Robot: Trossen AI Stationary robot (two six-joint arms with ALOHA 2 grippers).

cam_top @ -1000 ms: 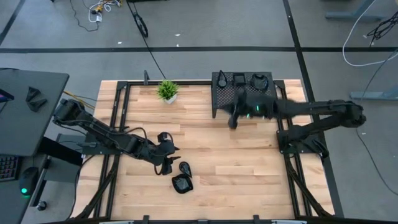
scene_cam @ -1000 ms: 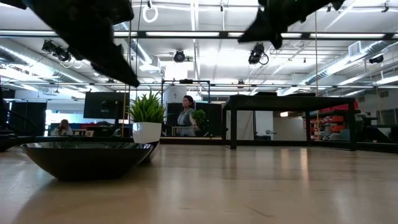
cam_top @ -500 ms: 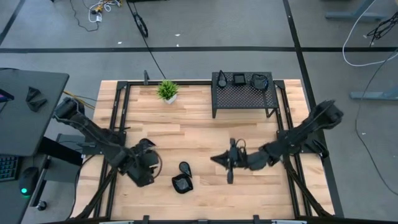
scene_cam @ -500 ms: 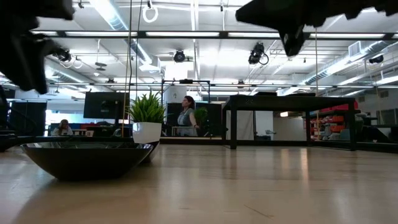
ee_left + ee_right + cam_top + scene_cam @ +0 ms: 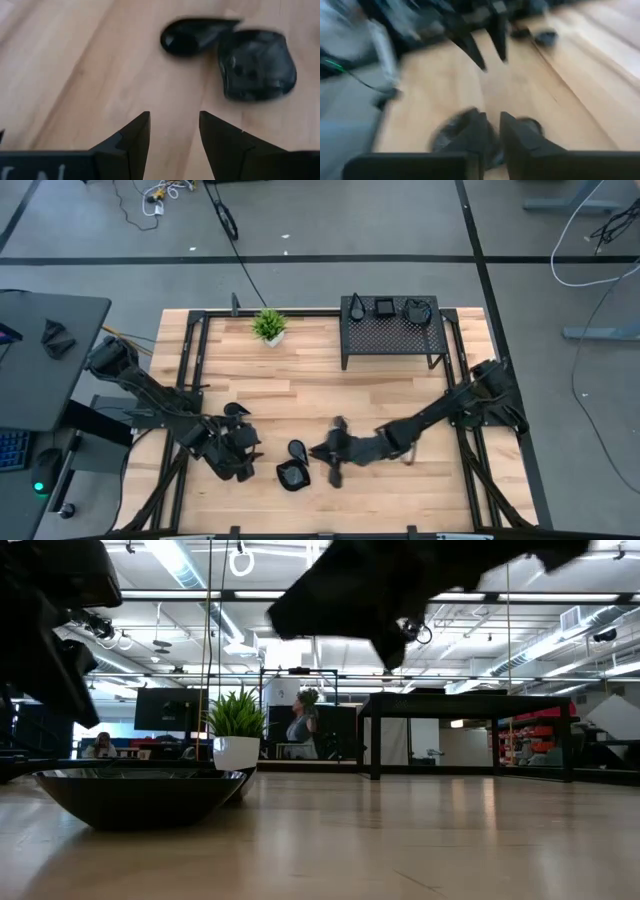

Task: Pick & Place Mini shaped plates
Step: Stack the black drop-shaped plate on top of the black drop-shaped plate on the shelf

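The table (image 5: pixel 400 410) carries a rack (image 5: pixel 390 330) at its far edge with three plates on top, and a plant (image 5: pixel 268 326) beside it. Two plates, rounded (image 5: pixel 293 476) and teardrop (image 5: pixel 297 450), lie near the front between the grippers. Left gripper (image 5: pixel 245 450) hangs empty, fingers apart. Right gripper (image 5: pixel 325 455) seems slightly parted, blurred.
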